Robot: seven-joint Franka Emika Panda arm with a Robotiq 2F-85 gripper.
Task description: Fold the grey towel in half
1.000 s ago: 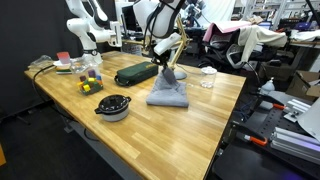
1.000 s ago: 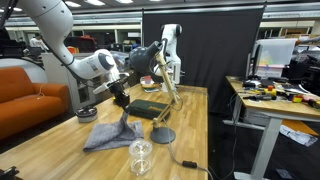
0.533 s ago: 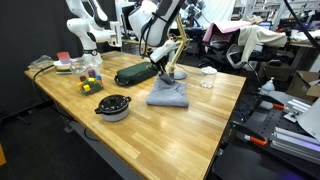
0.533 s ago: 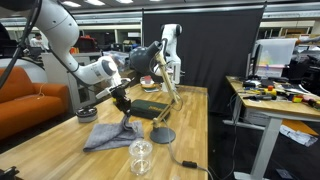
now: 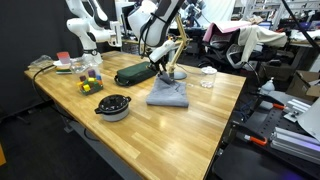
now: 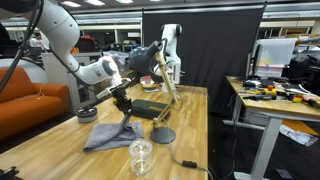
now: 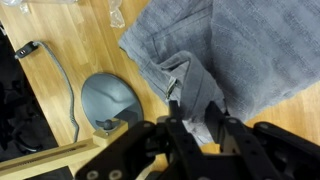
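The grey towel [image 5: 168, 95] lies rumpled on the wooden table, near the middle in both exterior views [image 6: 108, 136]. In the wrist view it fills the upper right [image 7: 250, 50]. My gripper [image 7: 192, 102] is part open around a raised fold at the towel's edge, and cloth shows between the two black fingers. In the exterior views the gripper [image 5: 160, 68] [image 6: 124, 104] hangs just above the towel's far edge, which rises in a small peak to the fingers.
A dark green zip case [image 5: 133, 73] lies beside the towel. A dark pot [image 5: 113, 106] stands near the front edge. A grey round lamp base [image 7: 110, 100] on a wooden stand [image 6: 166, 88], a cable [image 7: 60, 85] and a glass jar [image 6: 141, 155] are close by.
Over the last second the gripper moved down slightly with the fold. The towel's peak looks a little lower. Nothing has moved in the last half second.
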